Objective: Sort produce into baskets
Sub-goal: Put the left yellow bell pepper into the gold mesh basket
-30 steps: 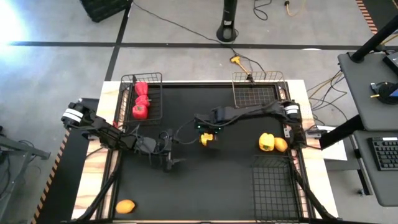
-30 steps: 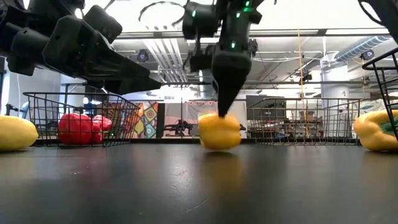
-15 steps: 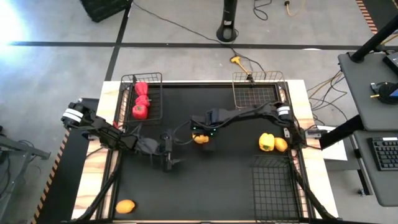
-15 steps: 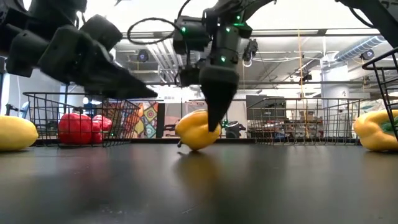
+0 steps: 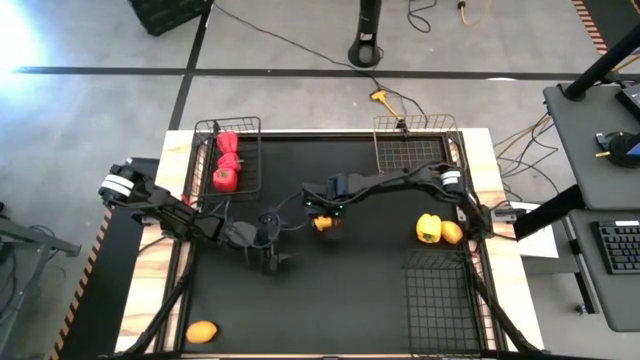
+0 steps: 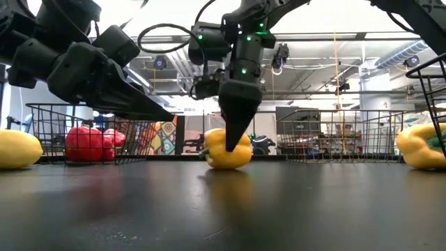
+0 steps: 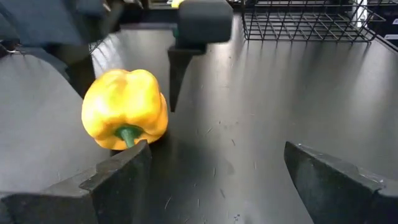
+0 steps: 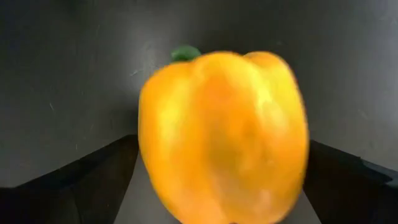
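The yellow bell pepper (image 5: 323, 223) lies on its side near the middle of the table (image 5: 380, 300), stem pointing toward your left arm, so it must be taken across its body rather than from above the stem. Your right gripper (image 6: 235, 143) stands directly over it with the fingers spread wide to either side of the fruit, straddling it but not yet clamped; judged from this, the step in hand is the pickup. Your left gripper (image 7: 214, 171) waits just beside it toward the left edge, jaws also parted and holding nothing, low over the table, leaving the grasp to the right arm. Three red bell peppers (image 5: 226, 160) already sit in the black basket (image 5: 250, 125) at the far-left corner, which suggests each basket takes one kind. The tan basket (image 5: 412, 150) at the far edge on the right is bare, as is the black basket (image 5: 440, 300) at the near-right corner. A second yellow pepper (image 5: 428, 228) and a citrus fruit (image 5: 452, 232) touch near the right edge; another citrus fruit (image 5: 202, 331) lies by the near-left corner.
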